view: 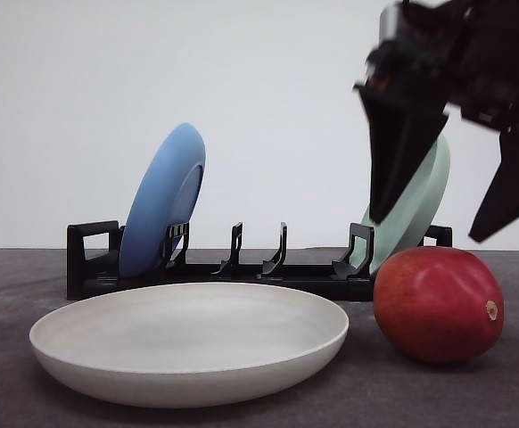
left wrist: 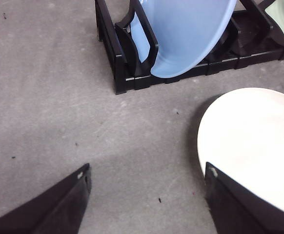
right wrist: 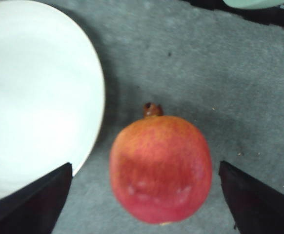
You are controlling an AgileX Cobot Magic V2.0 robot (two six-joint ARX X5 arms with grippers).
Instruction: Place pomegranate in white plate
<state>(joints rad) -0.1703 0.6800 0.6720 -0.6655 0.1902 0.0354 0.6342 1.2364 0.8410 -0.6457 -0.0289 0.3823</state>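
The red pomegranate (view: 438, 303) lies on the grey table just right of the white plate (view: 188, 343), its brown crown pointing back toward the rack. My right gripper (view: 429, 229) hangs open directly above the fruit without touching it. In the right wrist view the pomegranate (right wrist: 160, 168) sits between the spread fingertips (right wrist: 44, 195), with the white plate (right wrist: 39, 97) beside it. My left gripper (left wrist: 148, 170) is open over bare table, and the white plate's (left wrist: 259, 136) rim runs under one fingertip (left wrist: 230, 200).
A black dish rack (view: 242, 272) stands behind the white plate. It holds a blue plate (view: 163, 201) upright at its left end and a pale green plate (view: 416, 205) at its right end, close behind my right gripper. The rack corner (left wrist: 117, 63) is ahead of my left gripper.
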